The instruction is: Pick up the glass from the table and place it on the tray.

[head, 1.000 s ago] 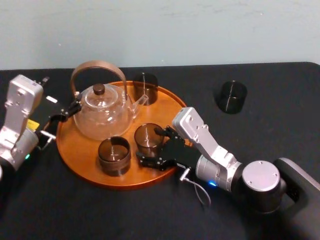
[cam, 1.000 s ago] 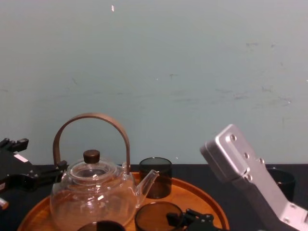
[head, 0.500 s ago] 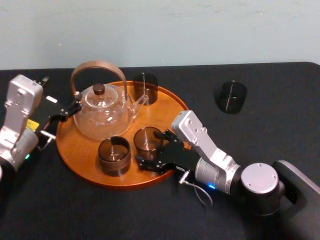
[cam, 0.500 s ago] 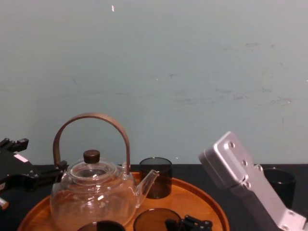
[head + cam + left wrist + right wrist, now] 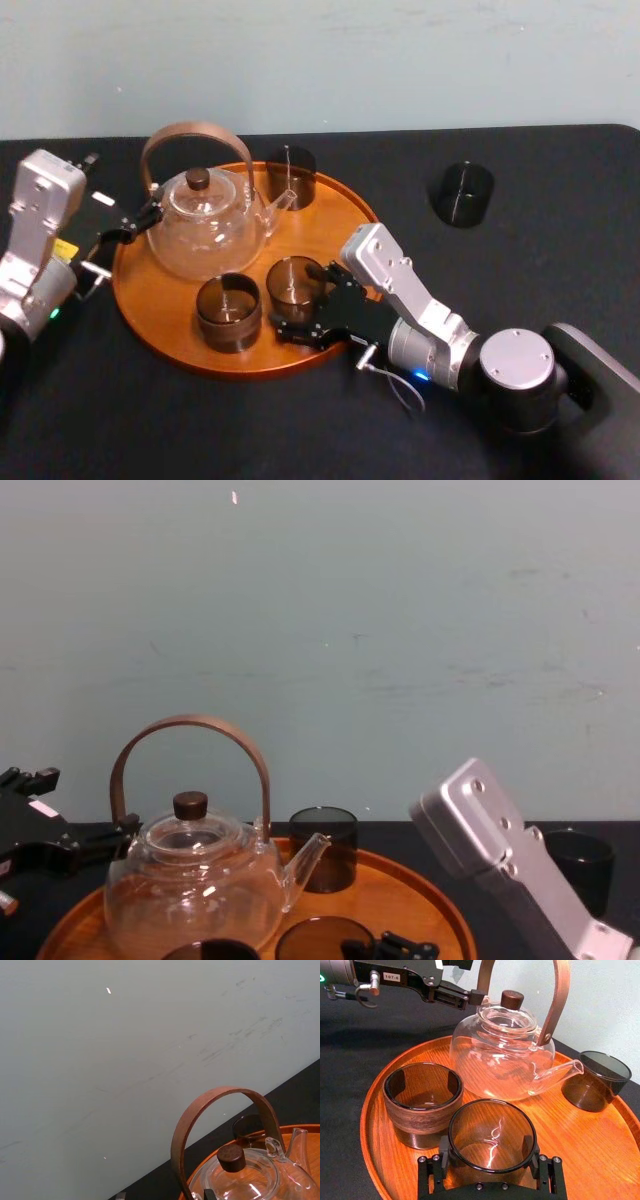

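Head view: tray [image 5: 160,300] holds teapot [image 5: 205,235], two empty glasses [image 5: 228,310] and a third glass [image 5: 290,280] upright between the open fingers of the outstretched right gripper [image 5: 302,300]; left gripper [image 5: 125,232] sits at its left rim.

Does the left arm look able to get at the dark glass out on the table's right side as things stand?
Probably not. The left gripper sits beside the teapot, and the tray and the right gripper with the glass between its open fingers lie between it and that dark glass.
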Tool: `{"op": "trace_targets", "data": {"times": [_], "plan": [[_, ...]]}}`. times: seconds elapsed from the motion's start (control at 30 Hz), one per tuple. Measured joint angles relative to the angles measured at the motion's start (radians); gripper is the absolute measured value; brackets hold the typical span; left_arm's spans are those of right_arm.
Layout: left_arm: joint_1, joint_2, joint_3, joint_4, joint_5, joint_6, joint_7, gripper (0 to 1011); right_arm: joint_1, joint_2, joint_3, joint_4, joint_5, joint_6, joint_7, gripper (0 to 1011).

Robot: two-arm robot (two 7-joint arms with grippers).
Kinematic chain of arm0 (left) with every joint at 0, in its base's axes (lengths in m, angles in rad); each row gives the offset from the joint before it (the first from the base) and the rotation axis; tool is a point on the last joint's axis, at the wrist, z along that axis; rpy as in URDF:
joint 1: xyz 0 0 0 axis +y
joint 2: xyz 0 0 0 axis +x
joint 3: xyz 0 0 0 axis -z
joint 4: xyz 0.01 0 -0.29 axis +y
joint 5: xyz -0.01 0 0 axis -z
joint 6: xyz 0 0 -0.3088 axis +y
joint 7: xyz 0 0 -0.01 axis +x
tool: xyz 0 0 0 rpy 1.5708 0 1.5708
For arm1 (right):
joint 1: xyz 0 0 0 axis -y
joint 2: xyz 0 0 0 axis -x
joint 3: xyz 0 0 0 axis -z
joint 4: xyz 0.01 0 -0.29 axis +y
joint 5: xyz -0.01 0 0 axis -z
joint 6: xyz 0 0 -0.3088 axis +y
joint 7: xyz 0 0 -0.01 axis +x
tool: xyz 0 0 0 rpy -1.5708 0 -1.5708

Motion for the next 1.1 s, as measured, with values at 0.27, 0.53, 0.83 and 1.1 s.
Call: {"op": "trace_targets", "data": {"times": [0.27,0.53,0.83,1.1], "plan": [[0.0,0.0,0.0,0.0,0.0,0.0,0.0,1009,0.0,0.001,0.0,0.0,0.0,0.002,0.0,956],[0.0,0.0,0.0,0.0,0.0,0.0,0.0,1010,0.0,0.003,0.002,-0.004,0.002,0.001,0.002,1002],[0.0,0.0,0.0,0.0,0.0,0.0,0.0,1009,-0.023,0.029,0.011,-0.055,0.011,0.018,0.006,1002],[0.0,0.0,0.0,0.0,0.0,0.0,0.0,1010,-0.045,0.051,0.017,-0.09,0.013,0.042,0.005,1002]]}}
